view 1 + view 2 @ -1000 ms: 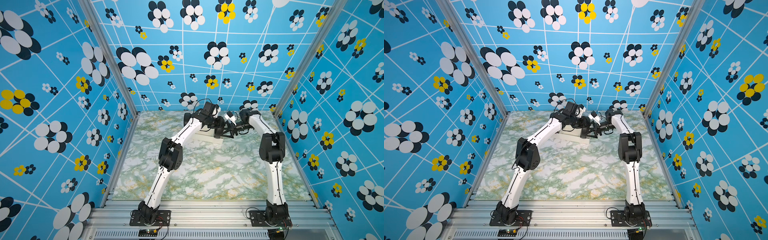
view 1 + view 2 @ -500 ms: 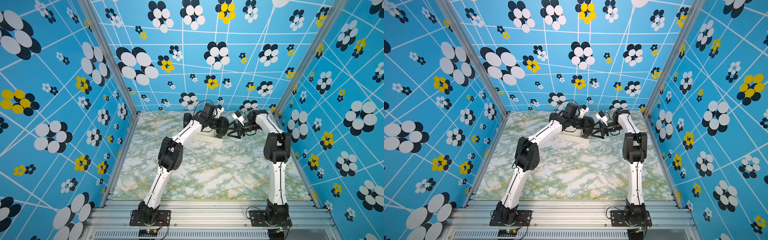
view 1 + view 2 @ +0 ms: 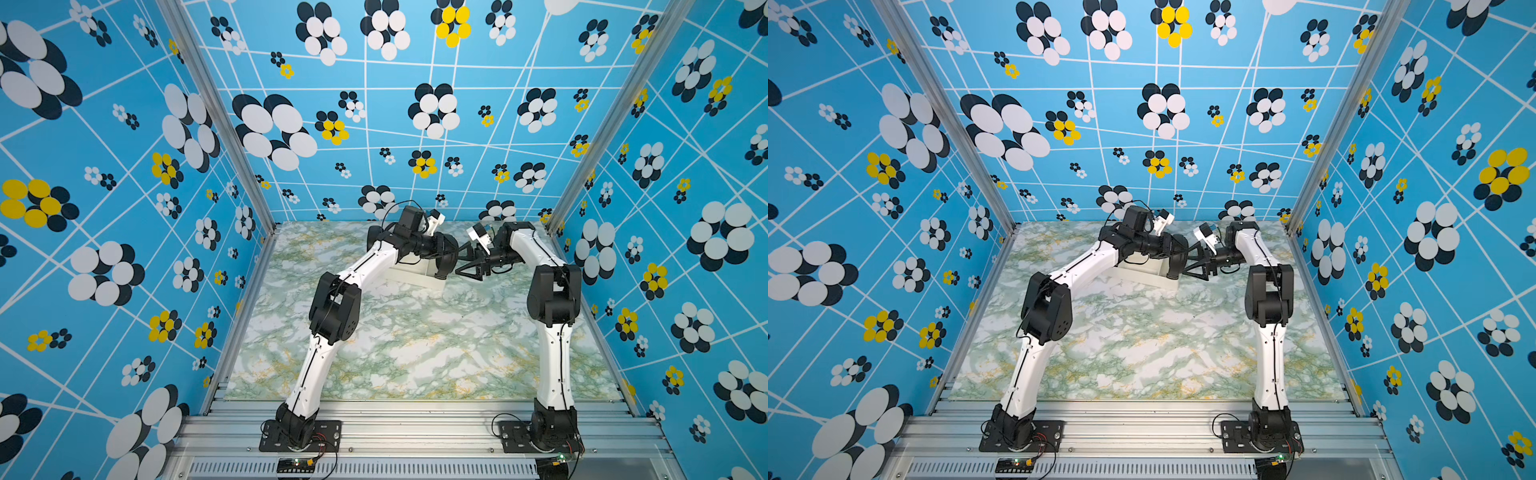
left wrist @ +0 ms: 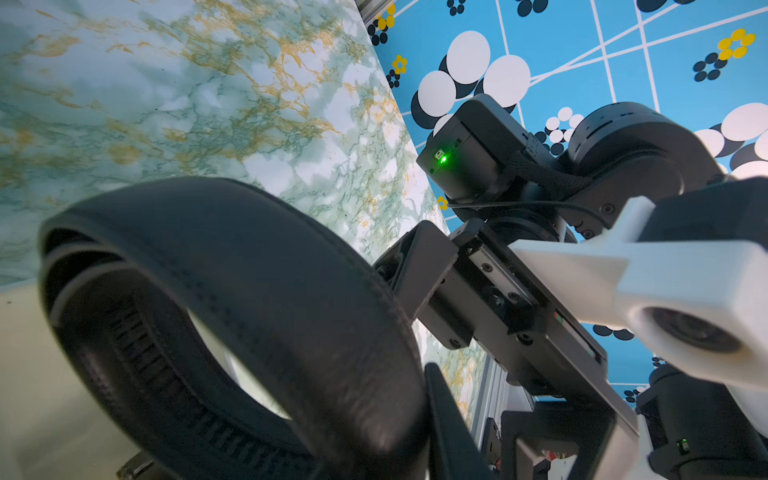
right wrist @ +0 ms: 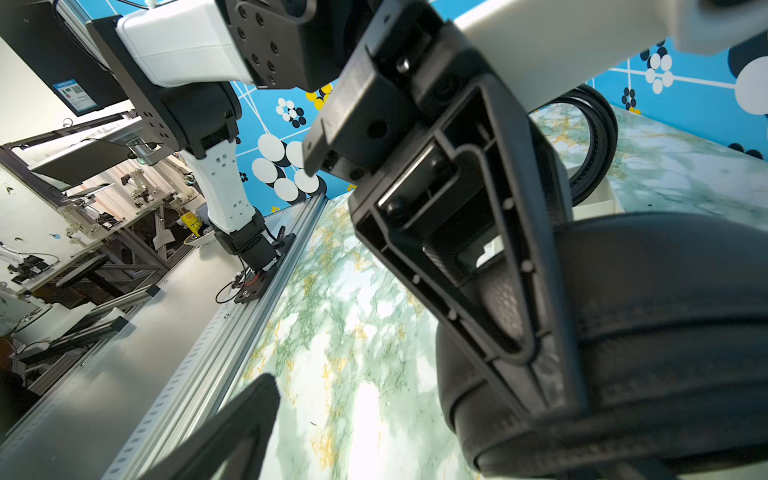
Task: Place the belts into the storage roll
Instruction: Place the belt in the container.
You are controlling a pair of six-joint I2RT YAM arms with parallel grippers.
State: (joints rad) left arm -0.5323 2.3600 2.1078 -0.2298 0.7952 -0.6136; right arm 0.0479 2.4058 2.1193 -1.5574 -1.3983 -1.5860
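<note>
— Top views, near edge first. What goes in the log?
— Metal rail (image 3: 415, 428) with both arm bases bolted on. Past it is the marbled table (image 3: 415, 340). Both arms reach to the far middle.

— And the tray?
— Off-white tray (image 3: 411, 278) at far centre, with its right end a little nearer. Its left part is hidden under the left arm.

— Left gripper?
— The left gripper (image 3: 442, 262) is pinching a black belt coil (image 3: 449, 254), which stands on edge at the tray's right end. In the right wrist view one finger (image 5: 440, 183) lies against the coil's side. In the left wrist view the coil (image 4: 249, 299) fills the lower left of the frame, with off-white showing through its hole. Cannot tell whether it sits in a compartment or hangs just above.

— Right gripper?
— The right gripper (image 3: 1185, 263) is spread wide and holds nothing. Its tips point left, just beside the belt coil. Cannot tell if they touch it.

— The other belt?
— The second belt coil (image 5: 594, 141) shows in the right wrist view, on edge inside the tray (image 5: 598, 199) and left of the held one. Which compartment, cannot tell. The left arm hides most of it in both top views.
</note>
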